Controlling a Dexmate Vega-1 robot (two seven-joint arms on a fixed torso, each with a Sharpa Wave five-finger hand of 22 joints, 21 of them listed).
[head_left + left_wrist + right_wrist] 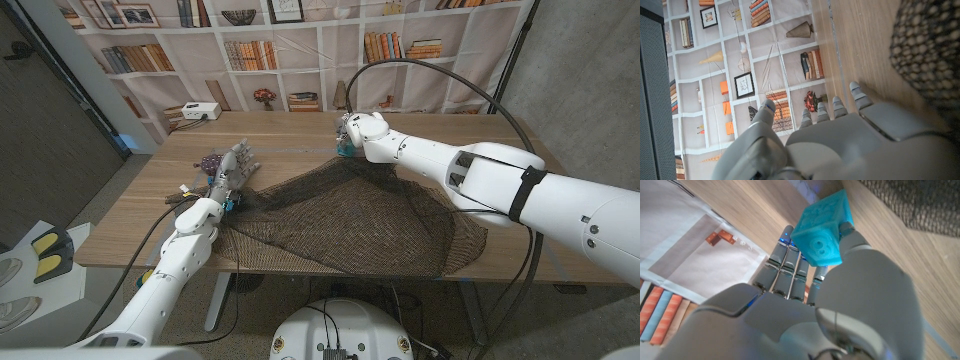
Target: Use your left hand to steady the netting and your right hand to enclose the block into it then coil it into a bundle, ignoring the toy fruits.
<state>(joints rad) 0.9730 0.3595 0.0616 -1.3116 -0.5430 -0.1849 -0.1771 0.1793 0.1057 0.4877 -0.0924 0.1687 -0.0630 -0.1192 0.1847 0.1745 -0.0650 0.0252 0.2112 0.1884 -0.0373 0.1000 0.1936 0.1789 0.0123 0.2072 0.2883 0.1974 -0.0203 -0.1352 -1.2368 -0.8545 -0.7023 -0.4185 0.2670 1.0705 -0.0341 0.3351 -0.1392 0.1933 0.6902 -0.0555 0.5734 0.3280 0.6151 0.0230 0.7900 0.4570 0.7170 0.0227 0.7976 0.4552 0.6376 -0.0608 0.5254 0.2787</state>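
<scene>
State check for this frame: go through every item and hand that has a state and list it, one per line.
netting: spread flat on the table, unrolled, nothing wrapped in it.
block: blue, gripped by the right hand, off the netting.
right hand: holds the block beyond the netting's far edge.
left hand: at the netting's left corner, fingers apart; contact unclear.
toy fruits: beside the left hand, untouched.

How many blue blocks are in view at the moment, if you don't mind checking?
1: the blue block is held in the right robot hand beyond the netting's far edge. Others may be hidden under it.
</scene>
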